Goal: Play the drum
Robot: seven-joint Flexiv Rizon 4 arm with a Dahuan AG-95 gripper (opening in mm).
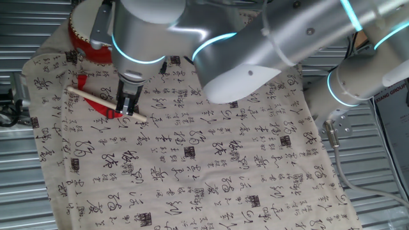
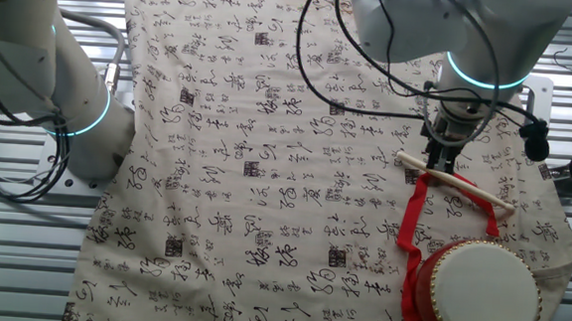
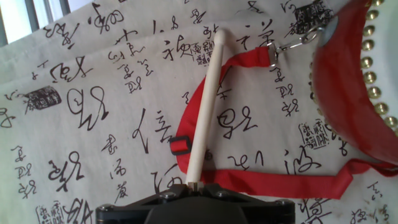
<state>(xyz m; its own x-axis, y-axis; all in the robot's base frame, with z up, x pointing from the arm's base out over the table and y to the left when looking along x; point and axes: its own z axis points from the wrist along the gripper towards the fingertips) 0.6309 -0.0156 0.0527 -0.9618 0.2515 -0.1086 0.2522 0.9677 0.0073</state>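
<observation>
Wooden stick [image 1: 105, 103] sits pinched near one end in the jaws of the gripper [image 1: 128, 110], so a firm, level lift should precede any swing toward the drum [image 2: 482, 293], off to the side of the stick.

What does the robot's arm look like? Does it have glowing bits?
The arm is thick, rounded and shiny silver-grey, with glowing light-blue rings around its joints. Black cables loop beside the wrist. The gripper is small and dark, with two thin black fingers.
</observation>
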